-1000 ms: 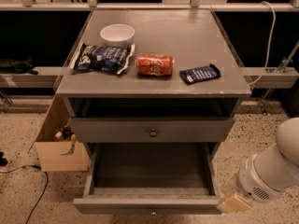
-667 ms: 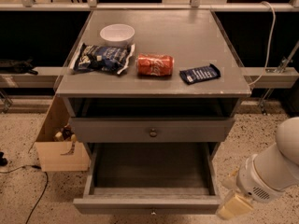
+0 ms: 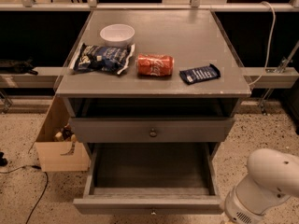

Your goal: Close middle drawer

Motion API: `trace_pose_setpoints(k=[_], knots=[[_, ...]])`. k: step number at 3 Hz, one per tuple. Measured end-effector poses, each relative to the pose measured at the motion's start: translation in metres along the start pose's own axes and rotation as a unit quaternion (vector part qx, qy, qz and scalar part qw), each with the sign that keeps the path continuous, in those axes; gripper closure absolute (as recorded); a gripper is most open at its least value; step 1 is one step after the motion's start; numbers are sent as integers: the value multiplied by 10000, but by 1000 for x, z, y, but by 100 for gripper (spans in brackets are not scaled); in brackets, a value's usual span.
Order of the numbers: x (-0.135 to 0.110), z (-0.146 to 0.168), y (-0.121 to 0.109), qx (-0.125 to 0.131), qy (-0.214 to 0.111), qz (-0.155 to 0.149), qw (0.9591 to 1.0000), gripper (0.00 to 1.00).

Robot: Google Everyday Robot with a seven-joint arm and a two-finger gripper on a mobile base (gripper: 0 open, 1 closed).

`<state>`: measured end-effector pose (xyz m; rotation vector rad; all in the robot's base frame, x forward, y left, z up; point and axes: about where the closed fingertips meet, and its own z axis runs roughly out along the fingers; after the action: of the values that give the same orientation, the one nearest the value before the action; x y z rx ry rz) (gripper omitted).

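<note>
The middle drawer (image 3: 149,203) is a wide grey drawer pulled far out, and its empty inside (image 3: 150,167) shows. Its small knob (image 3: 153,213) sits at the frame's bottom edge. Above it the top drawer front (image 3: 153,130), with a bigger round knob, is nearly flush. The lowest drawer is hidden under the open one. My white arm (image 3: 266,185) reaches in at the bottom right, its wrist beside the open drawer's right front corner. My gripper is below the bottom edge, out of view.
On the cabinet top (image 3: 187,31) lie a white bowl (image 3: 117,33), a chip bag (image 3: 103,58), a red soda can (image 3: 155,65) and a dark blue snack bar (image 3: 200,73). A cardboard box (image 3: 58,146) stands on the floor left of the cabinet. A cable (image 3: 37,190) lies nearby.
My arm has sunk slightly lower at the bottom right. The yellowish gripper tip seen beside the drawer's right front corner has dropped out of the frame. The drawers have not moved.
</note>
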<state>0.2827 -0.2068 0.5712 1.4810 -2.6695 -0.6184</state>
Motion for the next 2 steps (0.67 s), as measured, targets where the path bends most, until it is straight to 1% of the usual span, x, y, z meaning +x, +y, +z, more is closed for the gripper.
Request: trace_pose_setpoints(k=[1, 2], knots=[[19, 46, -5, -287, 303, 178, 9990, 36], [21, 84, -1, -564, 494, 80, 9972, 34]])
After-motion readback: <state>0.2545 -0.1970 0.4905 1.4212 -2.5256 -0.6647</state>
